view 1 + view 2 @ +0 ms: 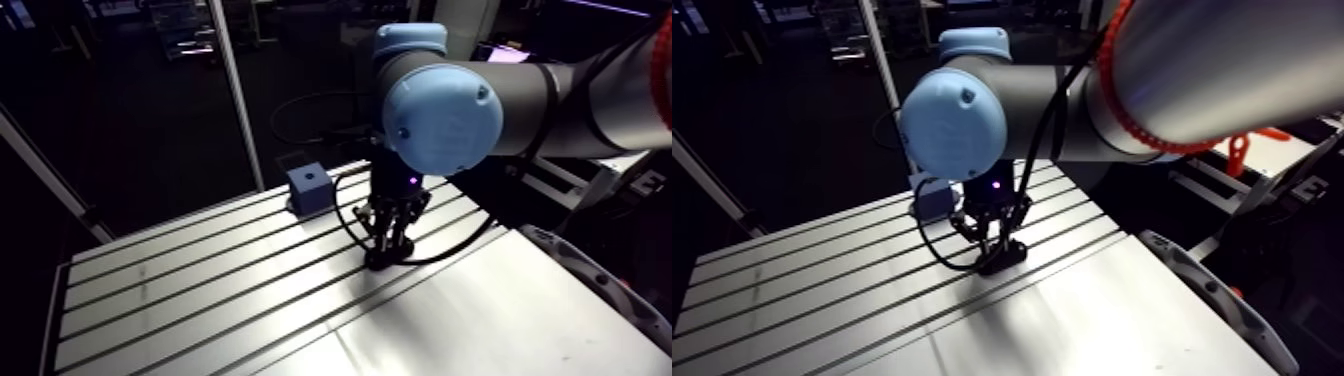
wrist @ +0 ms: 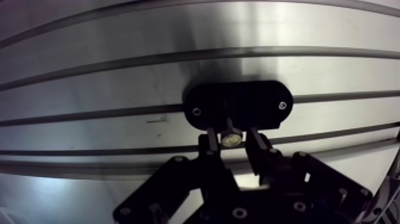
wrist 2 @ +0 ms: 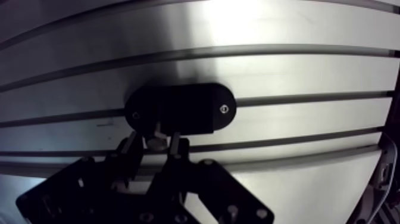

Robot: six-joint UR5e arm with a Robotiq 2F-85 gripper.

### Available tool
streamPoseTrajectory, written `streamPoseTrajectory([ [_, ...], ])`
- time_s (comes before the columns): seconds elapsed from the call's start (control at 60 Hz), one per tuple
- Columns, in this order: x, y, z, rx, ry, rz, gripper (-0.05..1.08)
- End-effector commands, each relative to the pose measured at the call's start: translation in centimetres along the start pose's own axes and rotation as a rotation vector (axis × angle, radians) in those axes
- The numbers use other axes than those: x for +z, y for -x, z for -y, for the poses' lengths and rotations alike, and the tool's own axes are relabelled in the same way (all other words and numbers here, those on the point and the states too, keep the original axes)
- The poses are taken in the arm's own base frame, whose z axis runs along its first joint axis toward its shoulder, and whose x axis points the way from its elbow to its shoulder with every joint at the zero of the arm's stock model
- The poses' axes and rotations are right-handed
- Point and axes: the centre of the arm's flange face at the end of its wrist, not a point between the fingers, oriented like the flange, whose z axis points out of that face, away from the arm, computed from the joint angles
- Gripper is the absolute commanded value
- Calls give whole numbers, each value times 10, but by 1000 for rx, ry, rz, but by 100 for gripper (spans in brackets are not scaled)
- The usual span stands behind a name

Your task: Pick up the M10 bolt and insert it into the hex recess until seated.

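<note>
Wrist view: the open gripper point(image 2: 233, 143) straddles the M10 bolt point(image 2: 231, 137) (at the black fixture point(image 2: 262, 102) edge).

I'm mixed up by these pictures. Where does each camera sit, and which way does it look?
Arm view: rides the upper arm, looks down along it at the table and a blue block; a blue-capped joint, the wrist and the jaws show.
Wrist view: sits on the wrist, looks down past the jaws at a black plate and the bolt between them.
Shared: jaws, plate, slotted table.
</note>
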Motion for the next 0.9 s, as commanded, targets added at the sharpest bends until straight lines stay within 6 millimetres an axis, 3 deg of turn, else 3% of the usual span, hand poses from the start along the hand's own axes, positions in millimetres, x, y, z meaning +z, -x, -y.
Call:
streamPoseTrajectory([
  [0.017, -1, -1, 0, -1, 2, -3, 62],
  [0.9, 0, -1, 1, -4, 3, 1, 65],
])
